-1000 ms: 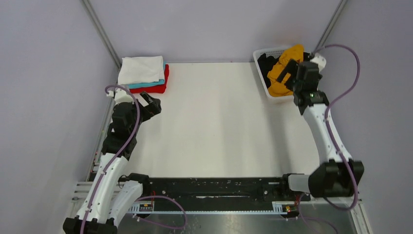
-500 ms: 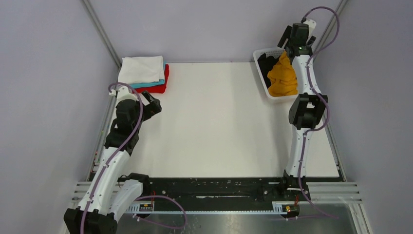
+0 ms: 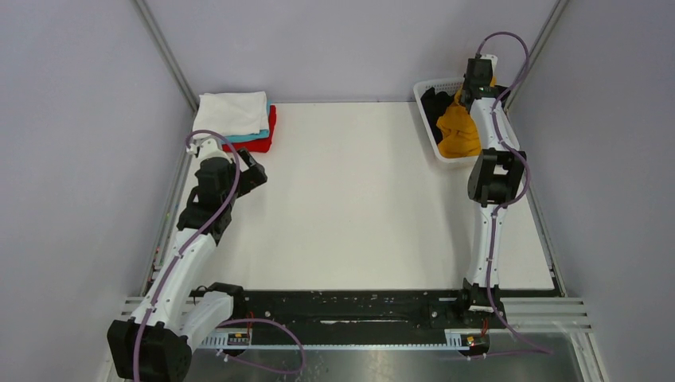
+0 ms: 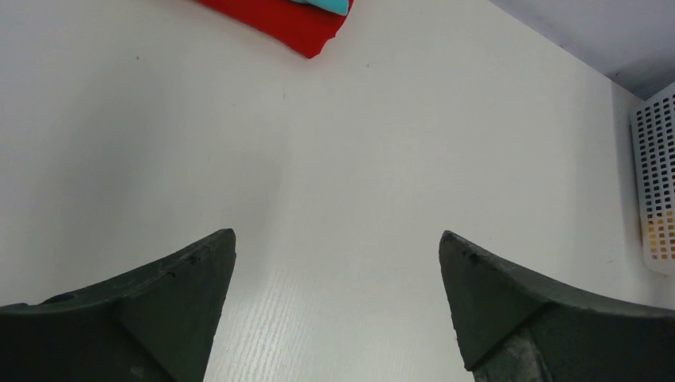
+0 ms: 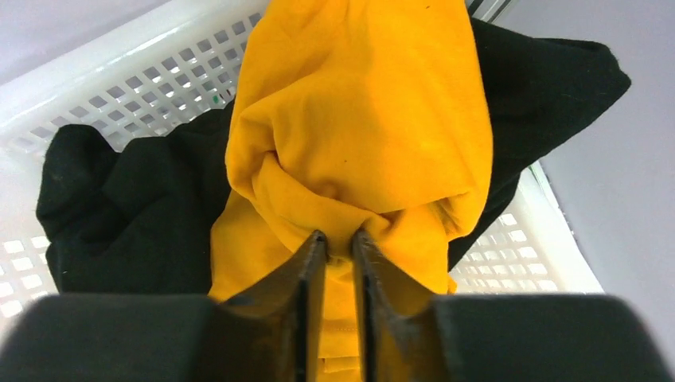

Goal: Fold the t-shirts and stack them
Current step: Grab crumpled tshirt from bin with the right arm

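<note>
We count three folded shirts (image 3: 233,115) far left of one basket (image 3: 436,82); two crumpled shirts (image 3: 459,129) inside it; two arms (image 3: 193,243).

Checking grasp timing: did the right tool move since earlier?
Yes. Against the white plastic lattice basket, the right tool went from near end to far rim, pinching the mustard-orange cotton t-shirt.

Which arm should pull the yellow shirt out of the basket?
Right. The right pincer is shut on the yellow shirt in the basket; the left pincer hangs open over the table, far off near the folded stack.
</note>
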Available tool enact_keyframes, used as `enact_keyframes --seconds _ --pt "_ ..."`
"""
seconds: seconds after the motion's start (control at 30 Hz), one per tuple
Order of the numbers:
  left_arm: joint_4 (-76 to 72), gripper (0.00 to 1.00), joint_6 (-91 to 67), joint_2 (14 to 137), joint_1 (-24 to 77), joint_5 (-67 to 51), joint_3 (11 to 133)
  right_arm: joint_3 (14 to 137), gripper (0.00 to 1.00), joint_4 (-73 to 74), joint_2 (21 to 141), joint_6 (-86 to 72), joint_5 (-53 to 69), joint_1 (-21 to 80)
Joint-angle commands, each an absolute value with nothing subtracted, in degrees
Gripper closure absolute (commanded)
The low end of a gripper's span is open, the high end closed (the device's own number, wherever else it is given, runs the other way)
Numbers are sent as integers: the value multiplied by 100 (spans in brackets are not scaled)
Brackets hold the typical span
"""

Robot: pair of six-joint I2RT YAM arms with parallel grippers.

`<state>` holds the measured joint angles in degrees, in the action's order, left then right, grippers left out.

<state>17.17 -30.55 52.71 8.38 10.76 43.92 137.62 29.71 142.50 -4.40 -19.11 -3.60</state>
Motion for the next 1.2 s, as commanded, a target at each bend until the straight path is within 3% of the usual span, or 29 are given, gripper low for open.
enact_keyframes --seconds 0.0,0.03,0.07,0.6,0.8,1.17 --pt "1616 1 -3101 5263 835 1144 4659 13977 87 2847 13965 -212 -1623 -387" --pt "1626 1 -3102 5250 835 1168 4667 13992 99 2850 13895 -197 -1663 -387" --pt "1648 1 -3104 5234 835 1193 4660 14008 100 2851 13822 -198 -1737 -387" --pt "1784 1 -3131 4830 835 1344 4600 13743 100 2251 11593 452 -1393 -361" --pt "1792 1 -3150 4690 832 1311 4571 14187 100 2739 10504 -105 -183 -171" --pt "1882 1 -3269 4501 828 1066 4597 13914 100 2885 9132 -461 1023 1675"
